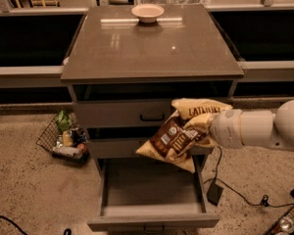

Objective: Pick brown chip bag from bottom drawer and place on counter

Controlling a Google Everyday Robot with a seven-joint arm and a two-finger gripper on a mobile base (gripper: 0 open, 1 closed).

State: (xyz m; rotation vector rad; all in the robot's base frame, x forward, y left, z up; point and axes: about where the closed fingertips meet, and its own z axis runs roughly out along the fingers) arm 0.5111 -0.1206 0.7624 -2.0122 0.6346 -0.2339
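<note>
The gripper [200, 131] pinches the brown chip bag [176, 140] and holds it in air above the open bottom drawer [152, 190]. The bag is lower than the desk [152, 50] top.

Resting a pale bowl [147, 12] on the glossy counter [152, 50], upper centre; clamping the brown chip bag [172, 140] in the gripper [205, 132], middle right.

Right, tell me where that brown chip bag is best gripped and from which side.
By its crinkled side edge, coming from the picture's right, where the gripper holds it. The brown chip bag hangs tilted above the open bottom drawer, and that edge is a thin, pinchable flap.
</note>
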